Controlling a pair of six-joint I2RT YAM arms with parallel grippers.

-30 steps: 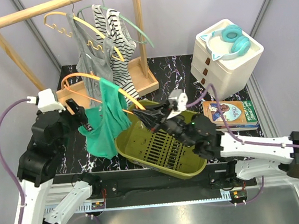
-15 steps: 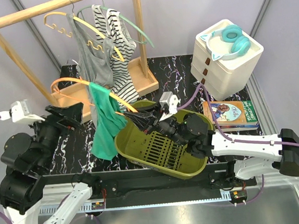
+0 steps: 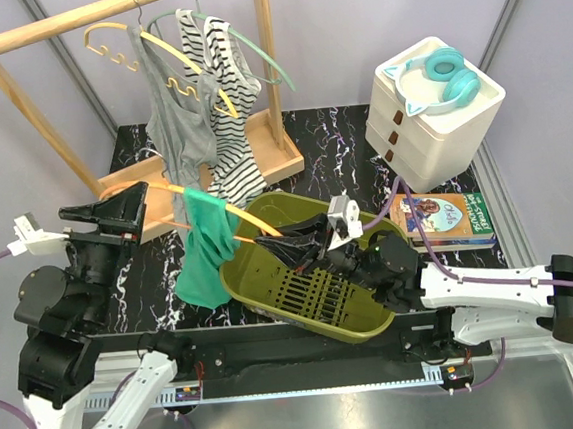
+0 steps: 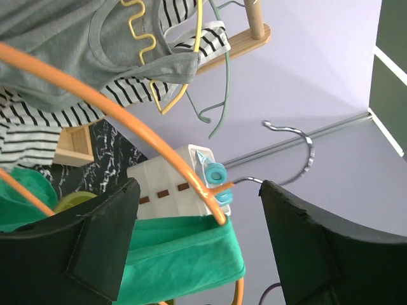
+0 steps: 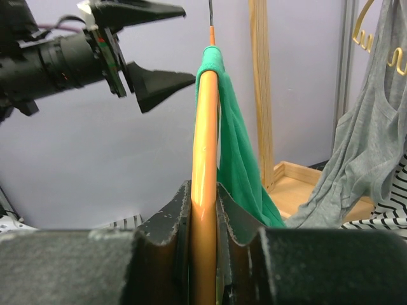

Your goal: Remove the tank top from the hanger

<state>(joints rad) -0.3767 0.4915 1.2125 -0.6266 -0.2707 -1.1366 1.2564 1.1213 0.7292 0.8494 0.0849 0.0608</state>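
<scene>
Green fabric tank top: draped mid-span on curved orange hanger, above black marbled tabletop. Hanger axis, top view: 10 to 4 o'clock. Right gripper: jaws clamped on 4 o'clock end. Left gripper: jaws apart, at garment's 9 o'clock, nearer arm.

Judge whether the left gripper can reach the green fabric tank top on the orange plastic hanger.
Probably yes: the left gripper stands open beside the green tank top, nothing between; right gripper clamps the hanger.
</scene>
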